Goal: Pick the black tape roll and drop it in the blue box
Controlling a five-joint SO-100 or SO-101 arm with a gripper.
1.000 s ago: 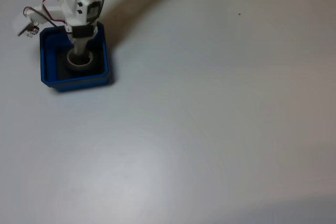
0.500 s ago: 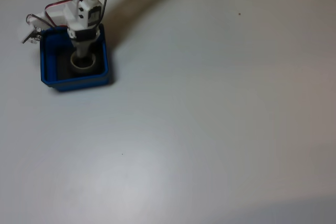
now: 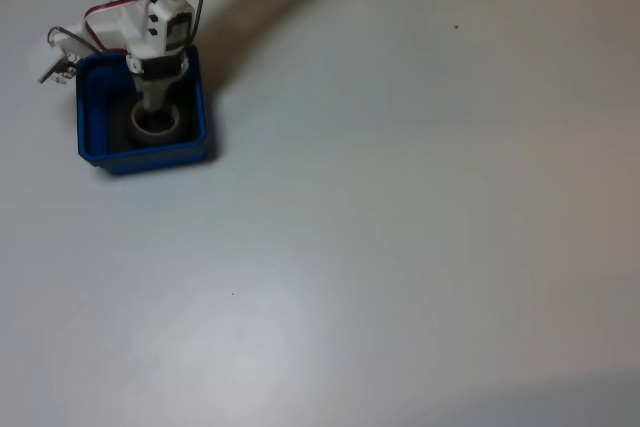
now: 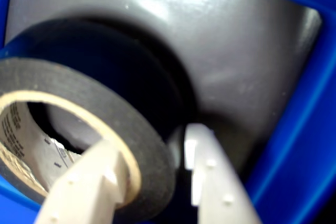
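The blue box (image 3: pixel 92 143) sits at the upper left of the fixed view, and its blue wall (image 4: pixel 299 129) also shows in the wrist view. The black tape roll (image 3: pixel 155 123) lies tilted inside it on the dark floor, shown close up as a black ring with a pale core (image 4: pixel 131 129). My gripper (image 3: pixel 153 115) reaches down into the box and straddles the roll's wall (image 4: pixel 152 182). One finger (image 4: pixel 89 182) is inside the core and the other (image 4: pixel 210 182) is outside. A thin gap shows beside the outer finger, so the jaws stand slightly open.
The white arm (image 3: pixel 155 17) with red and black wires comes in from the top left above the box. The pale table (image 3: pixel 400 227) stretches wide to the right of and below the box.
The gripper and roll sank a little deeper into the box and the wrist shifted slightly. Over the last half second the arm has hardly moved.
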